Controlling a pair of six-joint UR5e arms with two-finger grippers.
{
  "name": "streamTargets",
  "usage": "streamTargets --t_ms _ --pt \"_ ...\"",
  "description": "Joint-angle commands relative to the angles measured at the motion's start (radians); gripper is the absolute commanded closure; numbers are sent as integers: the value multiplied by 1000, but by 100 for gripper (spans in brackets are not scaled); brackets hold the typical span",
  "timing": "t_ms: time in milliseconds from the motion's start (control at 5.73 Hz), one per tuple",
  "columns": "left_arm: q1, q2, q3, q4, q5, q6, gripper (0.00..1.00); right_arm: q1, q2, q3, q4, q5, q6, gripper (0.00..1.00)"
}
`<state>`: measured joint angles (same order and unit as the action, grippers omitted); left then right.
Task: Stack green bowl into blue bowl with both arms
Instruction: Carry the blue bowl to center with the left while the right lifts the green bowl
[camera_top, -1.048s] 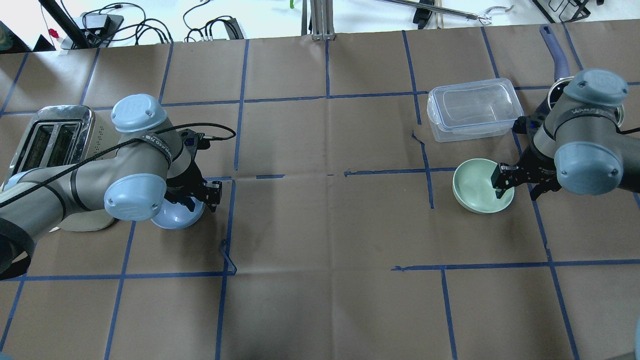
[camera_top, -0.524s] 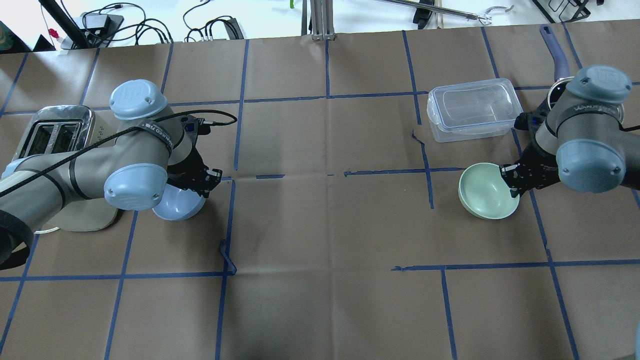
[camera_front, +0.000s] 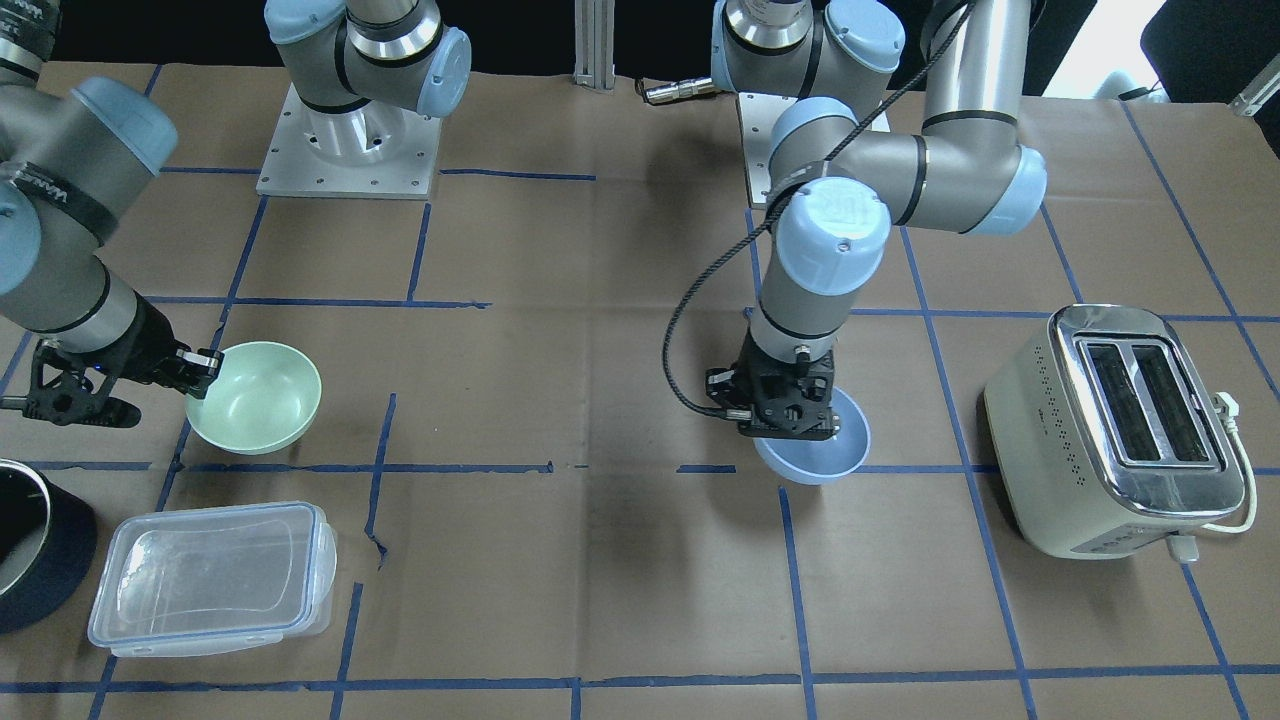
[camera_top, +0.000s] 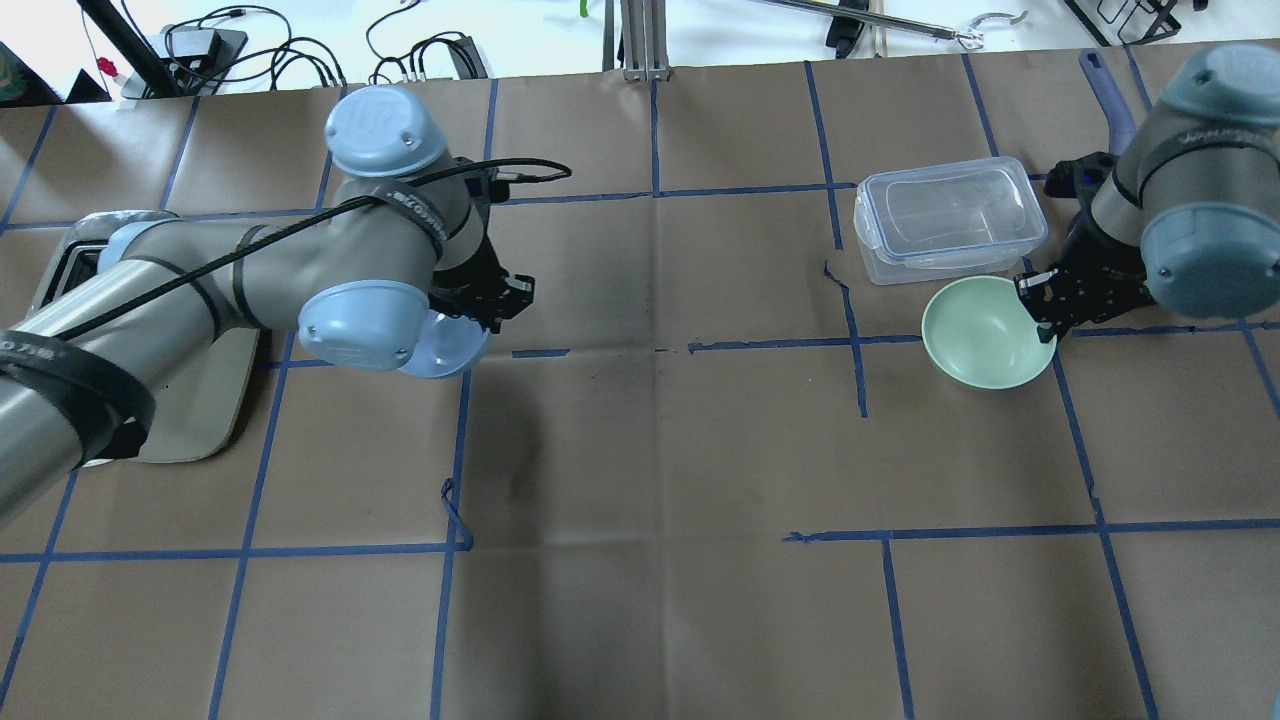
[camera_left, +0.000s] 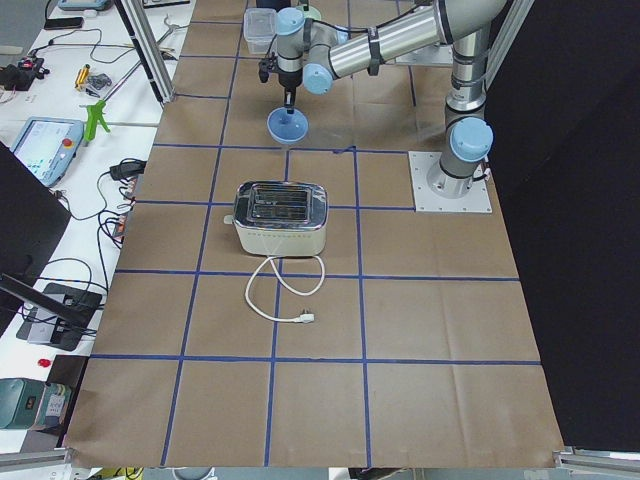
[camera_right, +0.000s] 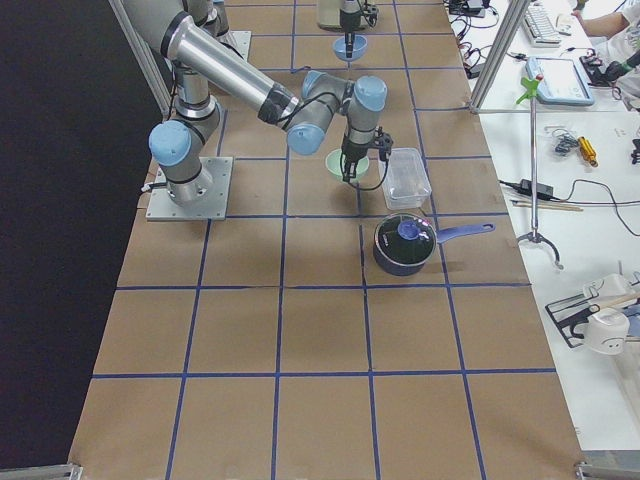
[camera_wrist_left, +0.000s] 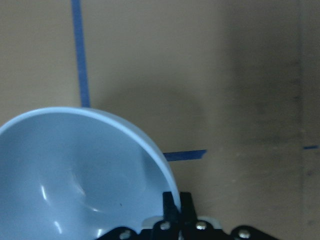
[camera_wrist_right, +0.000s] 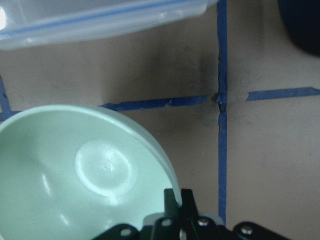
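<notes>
- The left gripper (camera_wrist_left: 175, 202) is pinching the rim of the blue bowl (camera_wrist_left: 85, 175), one finger inside the wall and one outside. In the overhead view the bowl is showing at the table's (camera_top: 660, 450) 9 o'clock side, gripped at its own 1 o'clock edge.
- The right gripper (camera_wrist_right: 177, 200) is pinching the green bowl (camera_wrist_right: 85, 170) the same way. Overhead, this bowl is showing at the table's 3 o'clock side, with the clear lidded container (camera_top: 945, 220) close by at its 11 o'clock.
- Risk: each bowl is being held by a thin edge only, so a quick swing toward the centre is likely to be pivoting or slipping it in the pinch.
- Risk: a tilted green bowl may be catching on the blue rim instead of nesting (its larger size is leaving little margin).
- The wrist views are showing the finger-on-rim contact, which the overhead view is hiding beneath the wrists.
- The front-facing view is showing the whole toaster (camera_front: 1130, 425), mostly covered overhead by the left arm.
- The right exterior view alone is showing the whole lidded saucepan (camera_right: 405, 245).
</notes>
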<state>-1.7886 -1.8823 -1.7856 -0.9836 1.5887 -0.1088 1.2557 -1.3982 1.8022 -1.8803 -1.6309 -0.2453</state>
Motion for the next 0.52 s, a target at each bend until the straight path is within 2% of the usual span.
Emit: streamTargets --t_ms 0,175,349 --pt "-171 -82 84 28 5 -63 100 14 -31 -195 267 5 1 94" --pt "-207 -121 138 66 -1 -80 100 25 -66 -242 339 14 0 94" --pt "-215 -132 146 68 -6 -81 100 30 -99 -245 352 66 1 94"
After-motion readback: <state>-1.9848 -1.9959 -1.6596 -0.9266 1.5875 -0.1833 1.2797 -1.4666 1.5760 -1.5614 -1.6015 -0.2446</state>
